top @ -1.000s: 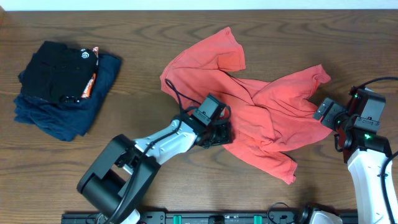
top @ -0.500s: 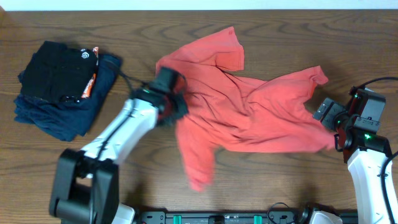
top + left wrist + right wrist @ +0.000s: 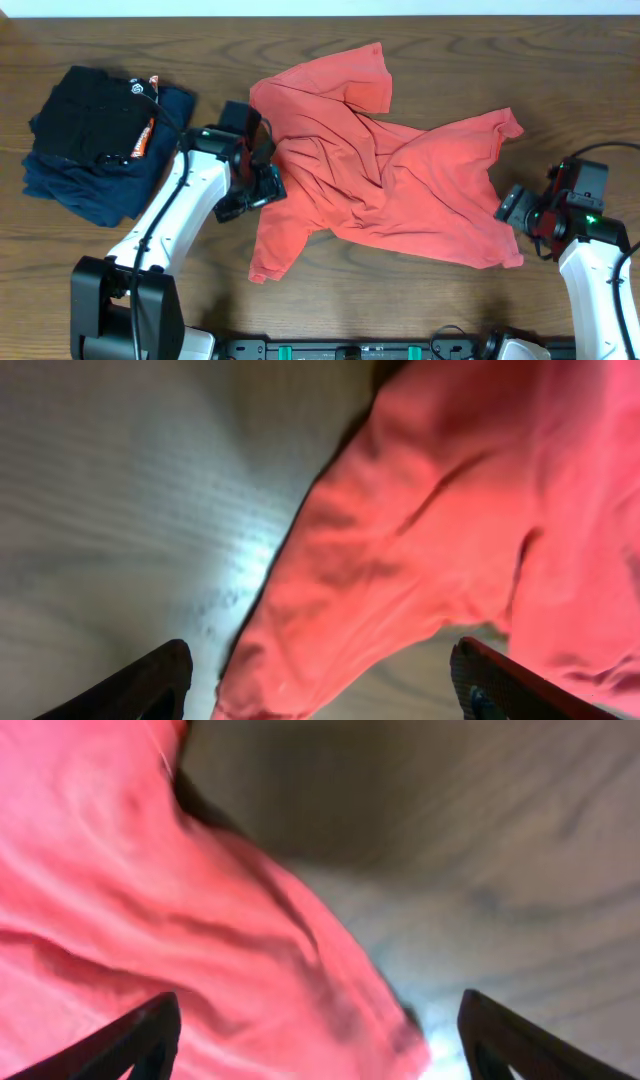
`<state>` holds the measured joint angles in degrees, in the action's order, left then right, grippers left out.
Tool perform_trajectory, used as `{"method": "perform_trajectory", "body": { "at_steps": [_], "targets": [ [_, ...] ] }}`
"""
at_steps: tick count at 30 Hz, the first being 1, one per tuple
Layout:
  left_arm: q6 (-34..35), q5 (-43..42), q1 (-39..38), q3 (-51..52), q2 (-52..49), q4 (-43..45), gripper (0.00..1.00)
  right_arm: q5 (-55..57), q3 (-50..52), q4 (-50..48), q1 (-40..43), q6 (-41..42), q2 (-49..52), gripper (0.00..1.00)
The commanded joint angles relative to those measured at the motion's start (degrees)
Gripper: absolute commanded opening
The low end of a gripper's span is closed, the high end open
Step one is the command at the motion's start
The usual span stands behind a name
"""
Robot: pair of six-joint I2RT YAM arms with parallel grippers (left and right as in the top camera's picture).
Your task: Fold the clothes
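Your coral-red T-shirt [image 3: 380, 180] lies rumpled and unfolded across the middle of the table [image 3: 450, 60]. One sleeve points toward the far edge, another part reaches out to the right, and a narrow flap trails toward the near edge on the left. Your left hand [image 3: 262, 188] sits at the shirt's left edge. In the left wrist view its fingers [image 3: 150, 680] stand wide apart, with loose cloth lying between them and nothing gripped. Your right hand [image 3: 515, 208] is at the shirt's right near corner, and its fingers [image 3: 130, 1040] are also spread wide over the fabric, clamping nothing. A stack of dark folded garments [image 3: 95, 140], black on navy, rests at the table's left end, apart from the shirt.
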<state>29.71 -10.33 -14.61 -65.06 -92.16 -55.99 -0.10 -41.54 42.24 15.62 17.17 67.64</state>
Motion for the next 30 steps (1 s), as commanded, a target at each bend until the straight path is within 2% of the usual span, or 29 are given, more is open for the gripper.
{"method": "perform_trajectory", "body": {
  "at_steps": [1,9,13,15,17,20,22,27,30],
  "targets": [
    [-0.98,0.07,-1.31,1.18,-0.31,-0.35,0.84,-1.03,0.83,1.36,0.48,4.04,1.57,0.89],
    [-0.98,0.09,-2.23,1.2,-0.33,0.35,0.84,-4.28,5.75,-0.22,0.44,4.02,7.48,0.88],
    [-0.98,0.09,-2.25,1.2,-0.33,0.35,0.84,-4.9,7.5,-2.78,0.44,4.02,11.04,0.82],
    [-0.98,0.09,-2.25,1.2,-0.33,0.48,0.85,-4.9,7.85,-4.35,0.44,4.04,12.81,0.72],
    [-0.98,0.07,-2.25,1.2,-0.33,0.63,0.85,-4.85,7.85,-6.01,0.44,4.02,14.12,0.54],
    [-0.98,0.09,-2.25,1.2,-0.33,1.05,0.85,-3.74,7.85,-11.19,0.48,4.07,15.34,0.2],
    [-0.98,0.09,-2.23,1.2,-0.33,1.95,0.85,-1.4,7.72,-17.0,0.63,5.31,15.37,0.11],
    [-0.98,0.09,-2.23,1.2,-0.33,4.68,0.85,3.76,4.42,-30.64,1.81,8.09,15.37,0.13],
    [-0.98,0.09,-2.25,1.2,-0.33,6.12,0.85,5.46,1.18,-33.64,2.73,8.09,15.37,0.18]
  ]
}}
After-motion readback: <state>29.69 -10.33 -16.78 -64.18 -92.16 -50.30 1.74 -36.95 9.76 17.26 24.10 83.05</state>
